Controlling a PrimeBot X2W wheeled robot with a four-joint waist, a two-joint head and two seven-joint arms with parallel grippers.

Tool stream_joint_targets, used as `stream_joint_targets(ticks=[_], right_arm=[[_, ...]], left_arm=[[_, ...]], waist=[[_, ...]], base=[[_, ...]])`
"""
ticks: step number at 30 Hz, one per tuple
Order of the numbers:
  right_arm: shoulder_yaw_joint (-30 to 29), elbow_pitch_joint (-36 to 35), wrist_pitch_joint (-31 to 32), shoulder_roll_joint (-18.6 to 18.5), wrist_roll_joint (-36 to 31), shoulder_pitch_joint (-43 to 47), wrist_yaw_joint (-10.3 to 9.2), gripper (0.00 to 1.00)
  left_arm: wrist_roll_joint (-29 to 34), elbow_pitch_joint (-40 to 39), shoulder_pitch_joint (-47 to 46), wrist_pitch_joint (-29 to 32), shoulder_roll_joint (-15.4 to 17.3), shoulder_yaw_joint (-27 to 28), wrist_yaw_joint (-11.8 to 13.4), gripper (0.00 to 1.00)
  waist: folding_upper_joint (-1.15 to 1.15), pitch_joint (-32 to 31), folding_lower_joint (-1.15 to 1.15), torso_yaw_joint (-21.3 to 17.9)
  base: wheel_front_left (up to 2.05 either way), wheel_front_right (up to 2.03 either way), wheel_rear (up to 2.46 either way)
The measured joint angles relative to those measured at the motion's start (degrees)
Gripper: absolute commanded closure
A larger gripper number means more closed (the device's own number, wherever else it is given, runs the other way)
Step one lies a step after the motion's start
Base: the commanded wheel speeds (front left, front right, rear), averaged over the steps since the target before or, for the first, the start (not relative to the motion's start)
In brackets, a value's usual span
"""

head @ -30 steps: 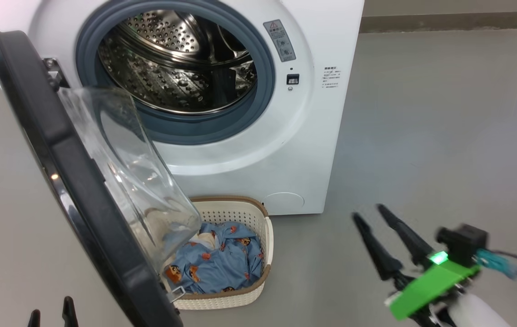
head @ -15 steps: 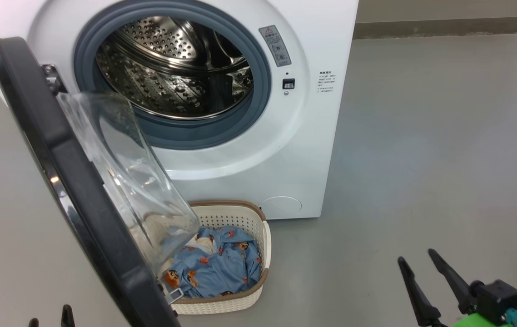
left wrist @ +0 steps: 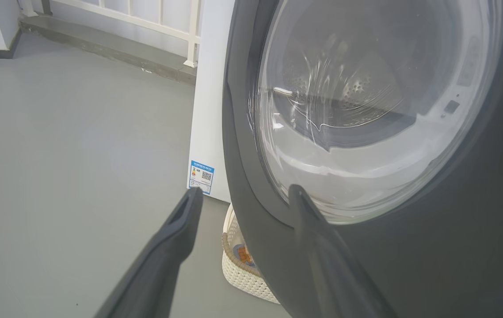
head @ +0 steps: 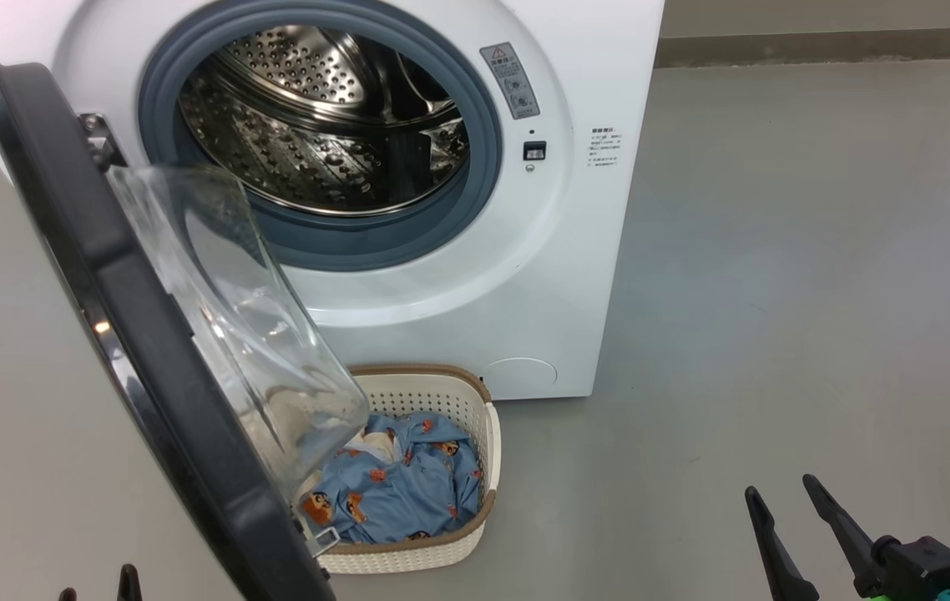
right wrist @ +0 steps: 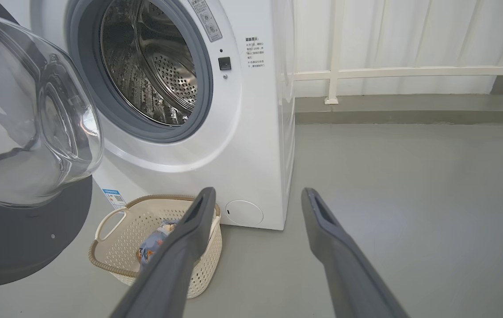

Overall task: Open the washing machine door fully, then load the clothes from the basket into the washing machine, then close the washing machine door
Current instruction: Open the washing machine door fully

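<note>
At the near left, the left pincer (left wrist: 245, 191) is held wide open, gripping nothing, just beside the outer face of the large round washing machine door (head: 149, 359) with a glossy black rim, which is swung open to the left. At the near right, the right pincer (head: 780, 488) is likewise held open and unladen above the grey floor (head: 775, 292). Farther on, the light blue clothes (head: 400, 492) printed with orange-red figures are seen lying in the small cream-white perforated plastic basket (head: 487, 451), set just before the big white front-loading washing machine (head: 575, 209). Farthest, its perforated steel drum (head: 316, 125) is exposed.
</note>
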Motion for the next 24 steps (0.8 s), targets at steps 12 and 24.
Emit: stream_joint_targets(ticks=[12, 24], right_arm=[[-0.47, 1.18, 0.00, 0.29, -0.03, 0.01, 0.00, 0.00], [-0.44, 1.94, 0.00, 0.40, -0.44, 0.01, 0.00, 0.00]], left_arm=[[0.62, -0.04, 0.00, 0.00, 0.02, -0.07, 0.00, 0.00], [0.77, -0.31, 0.00, 0.00, 0.01, 0.00, 0.00, 0.00]], waist=[[0.00, 0.06, 0.00, 0.24], [0.00, 0.10, 0.00, 0.28]], base=[[0.00, 0.00, 0.00], [0.00, 0.00, 0.00]])
